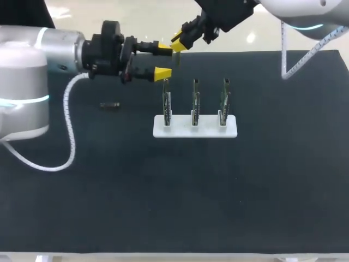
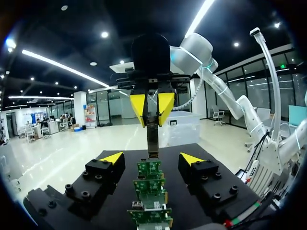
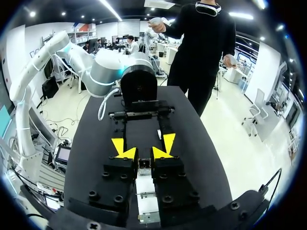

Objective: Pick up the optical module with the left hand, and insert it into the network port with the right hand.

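The optical module [image 2: 152, 139] is a thin dark bar hanging upright, and my right gripper [image 2: 152, 109] is shut on its upper end. In the right wrist view it shows as a small dark piece [image 3: 144, 164] between that gripper's [image 3: 144, 154] yellow tips. My left gripper [image 1: 163, 60] stands wide open on either side of the module without touching it. Its own view shows its fingers [image 2: 111, 157] well apart, level with the module's lower end. Directly under the module are three upright green port boards [image 2: 149, 168] in a white base [image 1: 194, 130].
A small dark part [image 1: 109, 105] lies flat on the black mat to the left of the white base. Both arms meet above the leftmost board [image 1: 167, 103]. The mat in front of the base is bare.
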Action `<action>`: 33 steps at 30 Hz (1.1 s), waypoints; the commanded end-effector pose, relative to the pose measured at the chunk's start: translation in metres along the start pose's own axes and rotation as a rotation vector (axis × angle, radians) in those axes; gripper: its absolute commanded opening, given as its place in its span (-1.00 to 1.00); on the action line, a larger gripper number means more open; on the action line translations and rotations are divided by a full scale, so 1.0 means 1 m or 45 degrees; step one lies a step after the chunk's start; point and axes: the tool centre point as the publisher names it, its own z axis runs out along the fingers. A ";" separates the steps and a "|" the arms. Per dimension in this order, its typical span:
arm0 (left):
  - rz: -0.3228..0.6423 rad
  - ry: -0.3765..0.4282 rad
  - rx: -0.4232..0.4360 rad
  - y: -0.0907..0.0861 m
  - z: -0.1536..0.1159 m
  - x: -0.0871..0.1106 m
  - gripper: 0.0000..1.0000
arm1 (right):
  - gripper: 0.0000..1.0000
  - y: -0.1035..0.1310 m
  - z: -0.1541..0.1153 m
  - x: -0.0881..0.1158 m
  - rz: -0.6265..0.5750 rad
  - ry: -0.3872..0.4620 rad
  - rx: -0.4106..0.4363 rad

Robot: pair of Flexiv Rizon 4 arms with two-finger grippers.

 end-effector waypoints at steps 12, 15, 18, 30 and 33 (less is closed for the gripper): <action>-0.066 0.424 0.051 -0.020 -0.092 0.000 1.00 | -1.00 -0.007 0.002 0.001 -0.024 0.003 -0.022; -0.070 0.516 0.087 -0.020 -0.106 0.003 1.00 | -1.00 -0.007 0.002 0.002 -0.027 0.001 -0.026; -0.072 0.589 0.111 -0.017 -0.118 0.005 1.00 | -1.00 -0.008 0.003 0.001 -0.030 0.003 -0.028; -0.068 0.592 0.121 -0.013 -0.131 0.005 1.00 | -1.00 -0.011 0.006 -0.002 -0.034 0.011 -0.040; -0.068 0.592 0.121 -0.013 -0.131 0.005 1.00 | -1.00 -0.014 0.007 -0.001 -0.028 0.040 -0.038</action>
